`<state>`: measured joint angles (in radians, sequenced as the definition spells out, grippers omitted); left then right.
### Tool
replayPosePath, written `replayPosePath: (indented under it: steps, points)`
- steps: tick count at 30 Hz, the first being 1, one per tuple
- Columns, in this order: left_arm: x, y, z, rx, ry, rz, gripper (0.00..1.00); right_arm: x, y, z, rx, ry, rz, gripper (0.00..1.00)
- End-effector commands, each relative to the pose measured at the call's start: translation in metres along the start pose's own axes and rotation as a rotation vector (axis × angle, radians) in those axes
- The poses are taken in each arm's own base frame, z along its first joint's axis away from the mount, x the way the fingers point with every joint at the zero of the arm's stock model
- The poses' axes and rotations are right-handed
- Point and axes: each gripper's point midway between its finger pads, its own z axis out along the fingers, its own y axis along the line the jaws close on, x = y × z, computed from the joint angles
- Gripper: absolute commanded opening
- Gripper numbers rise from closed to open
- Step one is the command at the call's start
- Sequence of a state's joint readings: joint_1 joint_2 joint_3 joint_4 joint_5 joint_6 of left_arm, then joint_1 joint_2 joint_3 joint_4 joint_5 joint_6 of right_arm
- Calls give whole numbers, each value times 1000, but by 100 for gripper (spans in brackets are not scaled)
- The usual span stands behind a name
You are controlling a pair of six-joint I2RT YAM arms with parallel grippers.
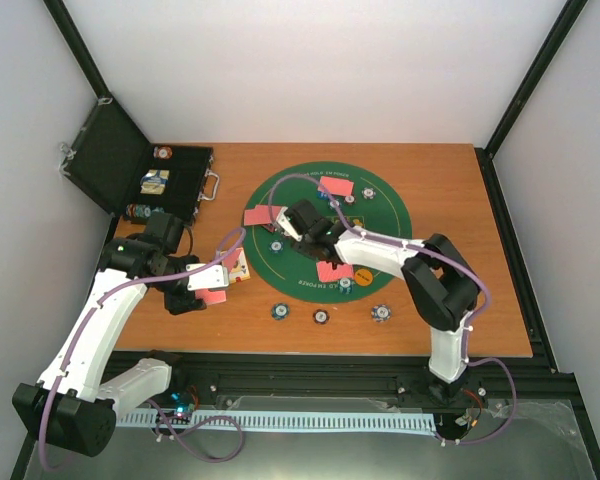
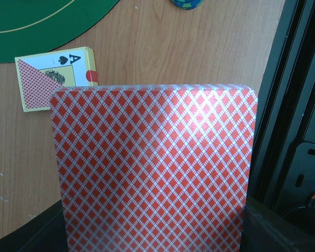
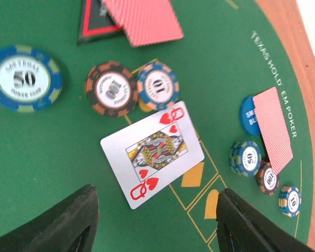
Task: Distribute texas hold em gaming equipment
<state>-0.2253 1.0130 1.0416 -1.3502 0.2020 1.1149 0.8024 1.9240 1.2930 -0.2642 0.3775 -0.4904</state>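
Observation:
A stack of red-backed playing cards (image 2: 155,168) fills the left wrist view, and my left gripper (image 1: 215,285) is shut on it above the wood, left of the mat; its fingers show at either side of the cards. My right gripper (image 3: 155,226) hangs open over the green mat (image 3: 42,157). A face-up queen of hearts (image 3: 152,152) lies flat on the felt just ahead of its fingers, untouched. Beyond the queen are three poker chips (image 3: 111,88). A dark triangular button (image 3: 97,23) sits half under a red-backed card (image 3: 144,21). A blue button (image 3: 249,115) peeks from under another card (image 3: 273,131).
The open black case (image 1: 110,155) stands at the back left. A yellow card box (image 2: 55,79) showing an ace of spades lies on the wood by my left gripper. Three chips (image 1: 321,317) sit on the table in front of the mat. An orange button (image 1: 363,272) rests on the mat's near edge.

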Motion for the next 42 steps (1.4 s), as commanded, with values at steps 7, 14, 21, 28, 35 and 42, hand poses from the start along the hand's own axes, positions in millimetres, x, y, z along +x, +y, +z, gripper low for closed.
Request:
replayPosePath:
  steps: [7,14,21,28,35,42]
  points:
    - [-5,2,-10,-29,-24,14,1,-52,-56,-99,-358,-234,866,85]
    - [-5,2,-10,-25,-22,10,1,-73,-19,-146,-792,-339,1086,100]
    - [-7,3,-9,-21,-31,7,1,-62,37,-155,-964,-195,1242,98]
    - [-9,5,-8,-8,-32,1,1,-79,99,-166,-1167,-76,1247,93]
    - [-8,6,-7,-10,-29,0,1,-103,131,-173,-1260,-66,1227,89]
    - [-8,6,-3,-3,-29,-1,1,-126,143,-186,-1362,-119,1225,83]
